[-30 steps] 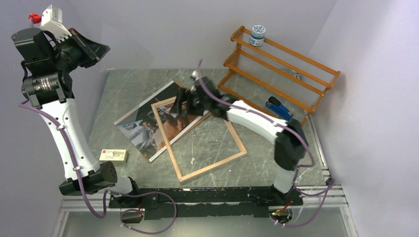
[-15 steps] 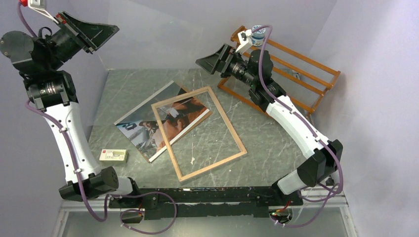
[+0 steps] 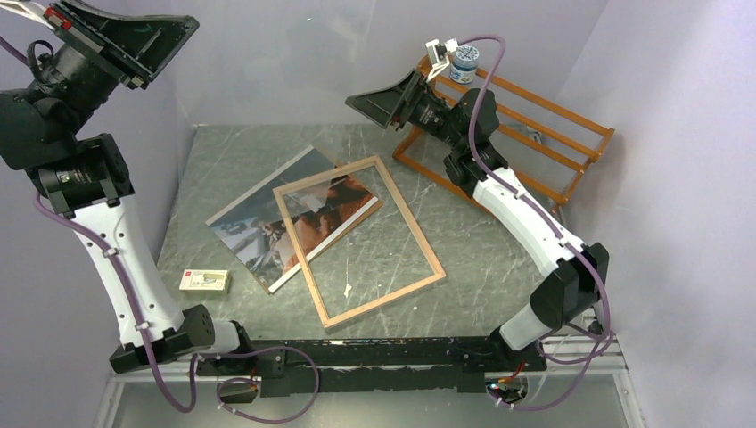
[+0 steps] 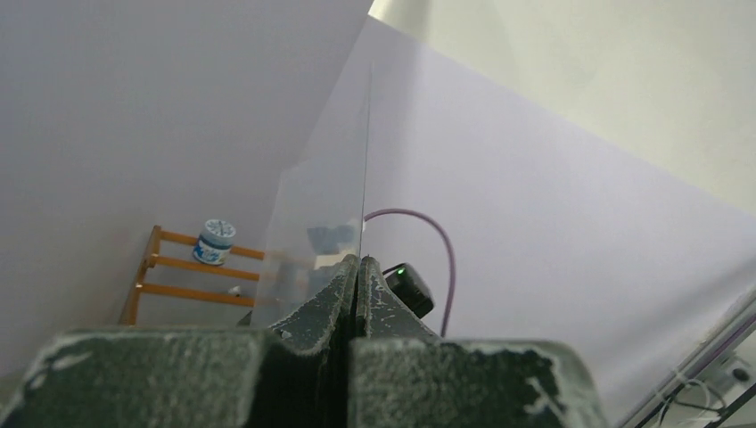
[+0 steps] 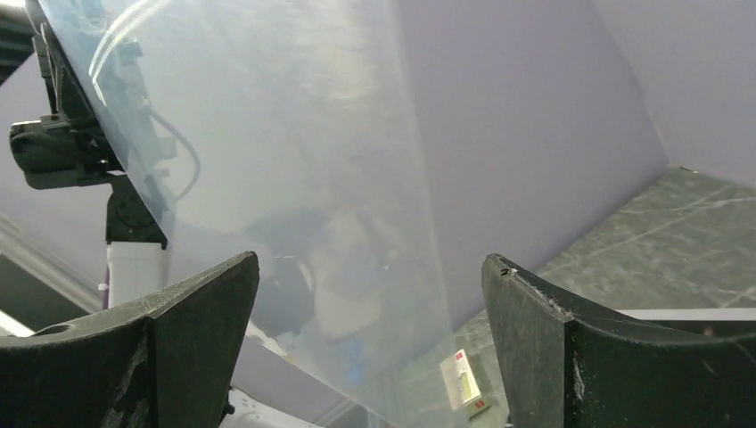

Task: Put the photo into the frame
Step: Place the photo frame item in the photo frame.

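The photo (image 3: pixel 254 227) lies face up on the table, its right part under the frame (image 3: pixel 383 299). The frame lies flat with its light wood rim upward. High at the far left, my left gripper (image 3: pixel 183 25) (image 4: pixel 358 260) is shut on the edge of a clear pane (image 4: pixel 316 205) that it holds upright in the air. My right gripper (image 3: pixel 358 101) (image 5: pixel 370 263) hovers raised near the rack. It is open, with nothing between its fingers, and it faces the clear pane (image 5: pixel 267 134) without touching it.
An orange wooden rack (image 3: pixel 513 120) stands at the back right, with a blue-and-white jar (image 3: pixel 464 64) on its top bar and a blue clip (image 3: pixel 504 194) by its foot. A small white box (image 3: pixel 205 281) lies near the left arm's base.
My right arm has lifted off the frame and swung up toward the rack, jaws wide. My left arm has raised the pane higher and further back. Photo and frame have stayed put.
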Motion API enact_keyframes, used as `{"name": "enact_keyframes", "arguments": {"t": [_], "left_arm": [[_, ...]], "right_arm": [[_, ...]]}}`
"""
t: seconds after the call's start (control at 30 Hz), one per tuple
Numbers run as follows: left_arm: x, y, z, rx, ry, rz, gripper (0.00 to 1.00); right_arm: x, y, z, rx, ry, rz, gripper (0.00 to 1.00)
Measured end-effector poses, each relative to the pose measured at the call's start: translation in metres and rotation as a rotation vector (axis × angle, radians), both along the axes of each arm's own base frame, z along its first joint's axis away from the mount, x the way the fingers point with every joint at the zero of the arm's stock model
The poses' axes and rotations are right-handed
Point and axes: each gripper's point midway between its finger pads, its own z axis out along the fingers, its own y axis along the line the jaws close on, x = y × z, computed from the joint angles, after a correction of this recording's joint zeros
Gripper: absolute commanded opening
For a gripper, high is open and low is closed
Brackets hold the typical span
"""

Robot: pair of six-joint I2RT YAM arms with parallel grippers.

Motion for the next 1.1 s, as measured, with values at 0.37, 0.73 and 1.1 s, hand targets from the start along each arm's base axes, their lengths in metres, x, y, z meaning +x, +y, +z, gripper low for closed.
{"name": "enact_keyframes", "arguments": {"t": [0.37, 0.73, 1.1], "left_arm": [[0.003, 0.008, 0.017, -0.143, 0.032, 0.003, 0.03], [0.034, 0.025, -0.004, -0.216, 0.139, 0.052, 0.03], [0.054, 0.036, -0.021, -0.268, 0.202, 0.089, 0.03]], "right_arm": [[-0.007, 0.019, -0.003, 0.096, 0.043, 0.156, 0.78], [-0.053, -0.001, 0.001, 0.262, -0.011, 0.314, 0.49], [-0.071, -0.007, 0.015, 0.290, -0.042, 0.389, 0.21]]}}
